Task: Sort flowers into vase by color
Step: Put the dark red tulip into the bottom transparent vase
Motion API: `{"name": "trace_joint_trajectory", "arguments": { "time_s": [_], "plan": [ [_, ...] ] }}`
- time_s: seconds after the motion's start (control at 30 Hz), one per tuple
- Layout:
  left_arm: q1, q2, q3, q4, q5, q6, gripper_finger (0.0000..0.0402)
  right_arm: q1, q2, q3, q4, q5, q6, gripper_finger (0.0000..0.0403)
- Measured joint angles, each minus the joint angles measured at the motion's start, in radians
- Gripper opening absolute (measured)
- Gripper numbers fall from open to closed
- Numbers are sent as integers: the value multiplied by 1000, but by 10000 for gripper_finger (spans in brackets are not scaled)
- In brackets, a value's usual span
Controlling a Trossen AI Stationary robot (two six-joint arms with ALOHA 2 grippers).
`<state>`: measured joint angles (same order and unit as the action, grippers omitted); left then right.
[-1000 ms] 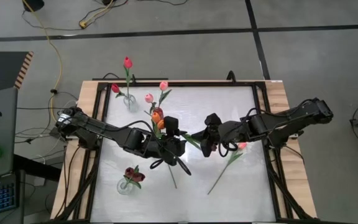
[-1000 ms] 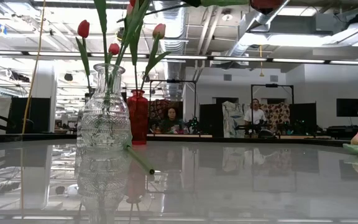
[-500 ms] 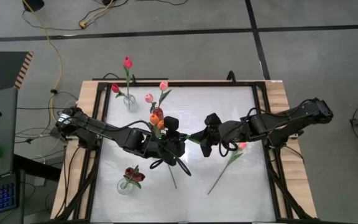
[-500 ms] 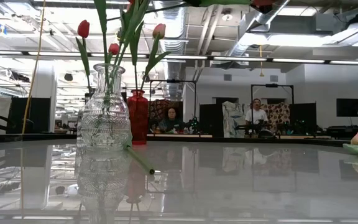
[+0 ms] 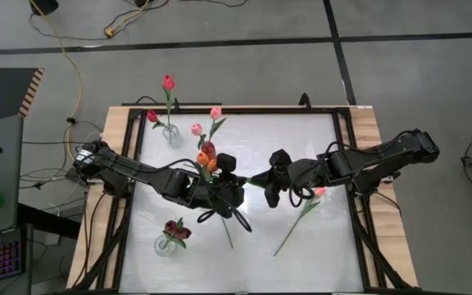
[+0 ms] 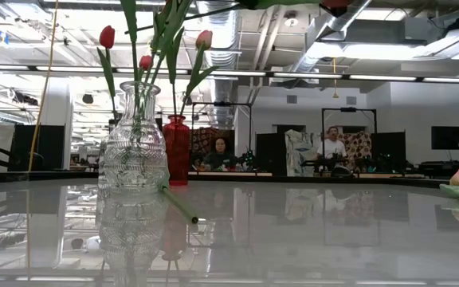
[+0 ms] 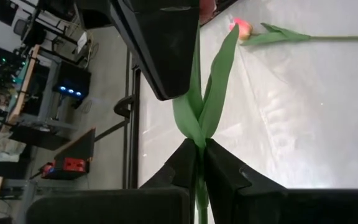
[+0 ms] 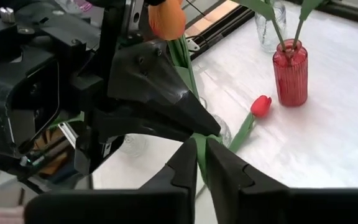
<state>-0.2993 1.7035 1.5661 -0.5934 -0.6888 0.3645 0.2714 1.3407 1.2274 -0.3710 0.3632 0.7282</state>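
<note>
The counter (image 5: 326, 238) has a pale, glossy top framed by dark rails and wood edges, on a grey floor (image 5: 220, 74) crossed by dark lines and cables.

The left gripper (image 5: 238, 182) and right gripper (image 5: 269, 182) meet near mid-counter over one green stem (image 7: 199, 124). The left gripper is clamped on the stem just below its leaves. The right gripper's fingers stand narrowly apart on either side of the same stem; whether they press it cannot be told.

Other flowers:
- an orange bud (image 5: 206, 157) and mixed tulips beside the left gripper;
- a pink tulip (image 5: 300, 215) lying flat near the right gripper;
- dark maroon blooms (image 5: 175, 230) in a clear vase (image 5: 164, 244) at the near-left;
- a red tulip (image 8: 260, 106) lying beside a red vase (image 8: 289, 73).

In the low view, a cut-glass vase (image 6: 134, 147) is mirrored in the counter. Beyond it is an open workshop with ceiling ducts, strip lights and two people (image 6: 219, 153) in the distance.
</note>
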Motion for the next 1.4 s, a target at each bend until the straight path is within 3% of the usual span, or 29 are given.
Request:
{"name": "trace_joint_trajectory", "arguments": {
  "time_s": [0.2,0.5,0.8,1.17,1.4],
  "plan": [
    [0,0,0,12,-3,24,9,0,0,0,0,1,-38,110],
    [0,0,0,31,-5,25,9,0,-5,0,-5,1,-242,188],
    [0,0,0,99,-7,90,9,-5,-103,0,-44,2,-538,190],
    [0,0,1,362,-7,270,9,-6,-278,0,-184,4,-546,189],
    [-3,-3,2,508,-6,336,8,-6,-309,-28,-268,5,-546,189]
  ]
}}
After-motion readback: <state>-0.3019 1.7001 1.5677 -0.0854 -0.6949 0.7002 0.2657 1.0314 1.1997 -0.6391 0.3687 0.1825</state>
